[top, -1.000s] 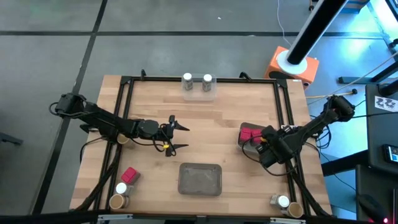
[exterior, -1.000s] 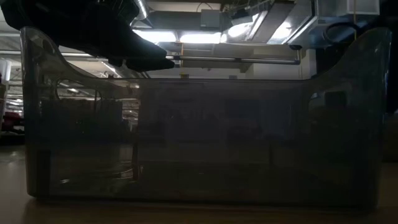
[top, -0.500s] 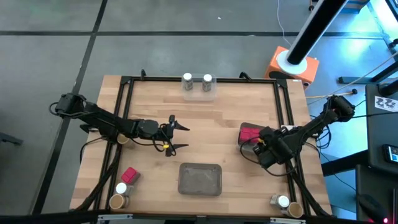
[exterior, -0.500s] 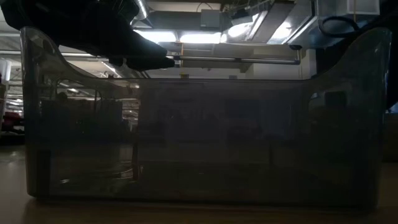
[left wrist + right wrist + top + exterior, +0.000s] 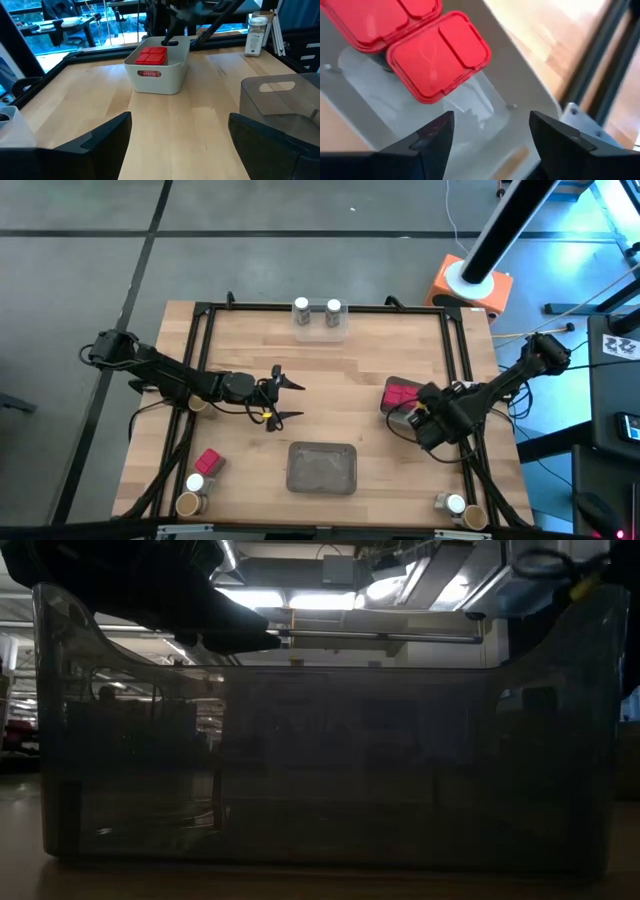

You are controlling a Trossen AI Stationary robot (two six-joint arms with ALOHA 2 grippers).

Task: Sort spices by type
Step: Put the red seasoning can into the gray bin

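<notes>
My right gripper point(image 5: 490, 137) is open above the pale tray point(image 5: 400, 412) at the table's right side. Two red packs point(image 5: 437, 55) point(image 5: 380, 20) lie side by side in that tray, just beyond the fingertips. My left gripper point(image 5: 288, 400) hovers open over the table's middle, left of centre, facing the same tray point(image 5: 157, 70). Two white-capped jars point(image 5: 302, 307) point(image 5: 333, 307) stand at the far edge. A red pack point(image 5: 207, 461), a white-capped jar point(image 5: 195, 482) and a tan-topped jar point(image 5: 187, 504) sit at the near left corner.
A grey rectangular tray point(image 5: 322, 467) sits near the middle of the near edge and fills the low view with its wall point(image 5: 320, 770). Another white-capped jar point(image 5: 455, 504) and a tan jar point(image 5: 474, 516) stand at the near right corner. Black frame rails point(image 5: 205, 360) border the table.
My right arm has risen a little over the tray of red packs; its cable climbs at the top right of the low view. Both grippers stay open.
</notes>
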